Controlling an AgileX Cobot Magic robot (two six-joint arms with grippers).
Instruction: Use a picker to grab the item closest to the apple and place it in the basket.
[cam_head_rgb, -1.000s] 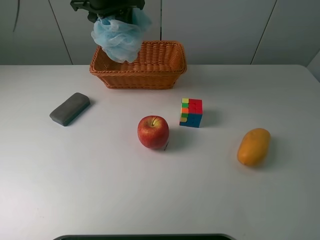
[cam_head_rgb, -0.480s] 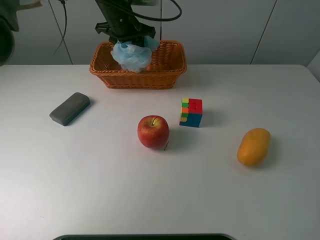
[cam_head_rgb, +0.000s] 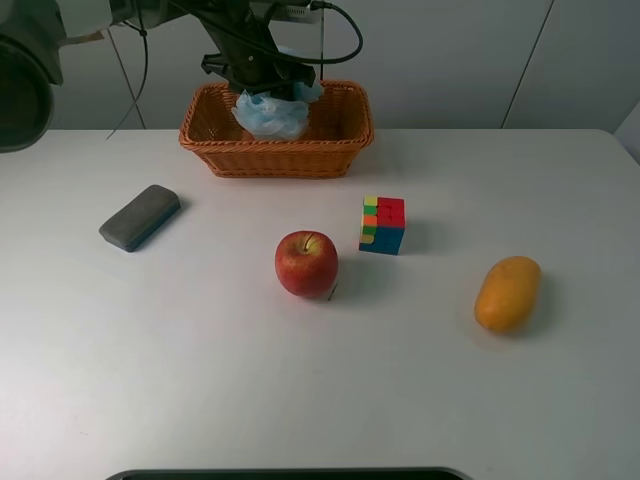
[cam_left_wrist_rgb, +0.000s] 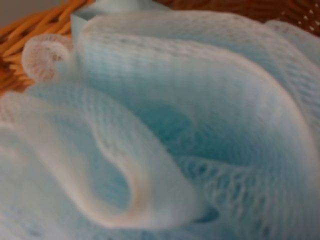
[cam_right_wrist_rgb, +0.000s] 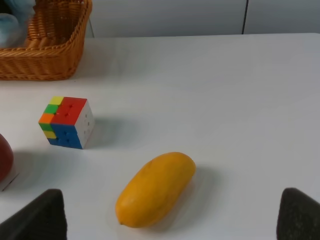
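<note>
Exterior high: basket (cam_head_rgb: 275, 160) w/ blue mesh sponge (cam_head_rgb: 272, 112) inside its rim, both directly under L gripper (cam_head_rgb: 265, 82), grip hidden so can't tell how open — placing step, next prob. let go & lift clear.

Bright, even light falls from above on the white table (cam_head_rgb: 200, 380). The high view is sharp throughout, and in it the apple (cam_head_rgb: 306, 264), Rubik's cube (cam_head_rgb: 383, 225) and mango (cam_head_rgb: 507, 293) cast short, soft shadows toward the right. The left wrist view is a close, out-of-focus blur of pale blue mesh sponge (cam_left_wrist_rgb: 175, 125). The right wrist view is clear.
</note>
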